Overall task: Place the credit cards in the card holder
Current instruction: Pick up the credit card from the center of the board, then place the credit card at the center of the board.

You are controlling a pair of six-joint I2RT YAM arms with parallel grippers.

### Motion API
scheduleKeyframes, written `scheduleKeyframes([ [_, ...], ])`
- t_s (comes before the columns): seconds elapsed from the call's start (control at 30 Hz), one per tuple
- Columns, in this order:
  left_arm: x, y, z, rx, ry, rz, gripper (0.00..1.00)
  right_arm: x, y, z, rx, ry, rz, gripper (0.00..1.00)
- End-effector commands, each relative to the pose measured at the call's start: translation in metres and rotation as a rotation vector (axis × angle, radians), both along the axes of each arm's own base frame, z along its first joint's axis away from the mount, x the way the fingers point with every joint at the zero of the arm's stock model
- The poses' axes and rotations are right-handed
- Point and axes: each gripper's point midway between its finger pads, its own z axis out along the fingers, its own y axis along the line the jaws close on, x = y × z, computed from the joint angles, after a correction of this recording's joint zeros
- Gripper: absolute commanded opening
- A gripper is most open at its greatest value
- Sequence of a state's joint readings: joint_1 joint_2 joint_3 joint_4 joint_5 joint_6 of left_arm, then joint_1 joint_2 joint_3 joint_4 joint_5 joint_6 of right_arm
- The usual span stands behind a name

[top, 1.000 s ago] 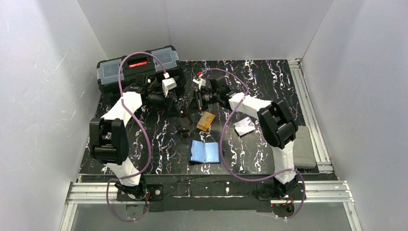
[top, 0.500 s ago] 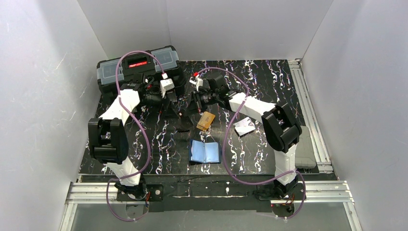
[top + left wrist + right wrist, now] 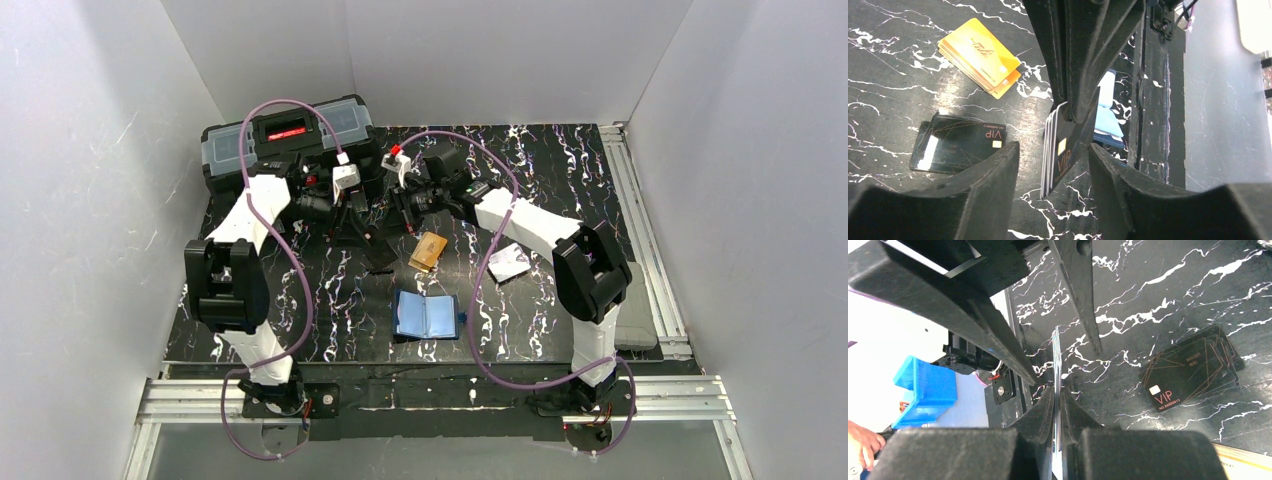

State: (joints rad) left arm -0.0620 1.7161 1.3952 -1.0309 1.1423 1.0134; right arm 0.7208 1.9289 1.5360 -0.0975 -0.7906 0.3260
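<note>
My right gripper (image 3: 1057, 388) is shut on a thin stack of black VIP credit cards (image 3: 1058, 150), held on edge above the table. My left gripper (image 3: 1053, 148) is open, one finger on each side of that stack, not touching it. In the top view the two grippers meet near the table's far middle, left gripper (image 3: 352, 222) facing right gripper (image 3: 405, 212). More black cards (image 3: 958, 147) lie flat beside them. An orange-yellow stack (image 3: 428, 250) and a whitish card (image 3: 508, 262) lie on the table. The card holder (image 3: 427, 315) lies open, light blue inside, nearer the arm bases.
A big black toolbox (image 3: 285, 140) stands at the far left behind the left arm. A grey pad (image 3: 625, 305) lies at the table's right edge. White walls close in three sides. Purple cables loop over both arms.
The left gripper's jaws have narrowed around the held cards. Both wrists have shifted slightly left and toward the far side. The right gripper has kept its hold.
</note>
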Motion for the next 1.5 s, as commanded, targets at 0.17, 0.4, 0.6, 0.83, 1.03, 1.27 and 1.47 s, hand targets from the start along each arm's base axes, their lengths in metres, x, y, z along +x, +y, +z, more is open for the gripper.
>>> scheduleKeyframes([
  [0.17,-0.018,-0.003,0.022,-0.069,0.014,-0.102,0.14,-0.010,0.010,0.041,0.053,-0.108,0.054,0.01],
  [0.4,-0.023,-0.001,0.027,-0.039,-0.035,-0.093,0.00,-0.004,0.007,0.042,0.030,-0.121,-0.010,0.39],
  [0.6,-0.021,-0.001,0.033,-0.030,-0.050,-0.054,0.00,-0.010,-0.002,0.041,0.020,-0.128,-0.031,0.57],
  [0.83,-0.027,-0.007,0.044,-0.043,-0.056,-0.063,0.00,-0.019,-0.008,0.032,0.009,-0.114,-0.021,0.54],
  [1.03,-0.035,-0.013,0.057,-0.079,-0.029,-0.076,0.00,-0.016,-0.005,0.022,-0.011,-0.115,-0.036,0.50],
  [1.27,-0.043,-0.015,0.071,-0.111,-0.002,-0.099,0.00,-0.019,-0.008,0.020,-0.011,-0.124,-0.039,0.36],
  [1.47,-0.040,-0.016,0.079,-0.124,-0.016,-0.088,0.00,-0.029,-0.013,0.020,-0.007,-0.108,-0.034,0.10],
])
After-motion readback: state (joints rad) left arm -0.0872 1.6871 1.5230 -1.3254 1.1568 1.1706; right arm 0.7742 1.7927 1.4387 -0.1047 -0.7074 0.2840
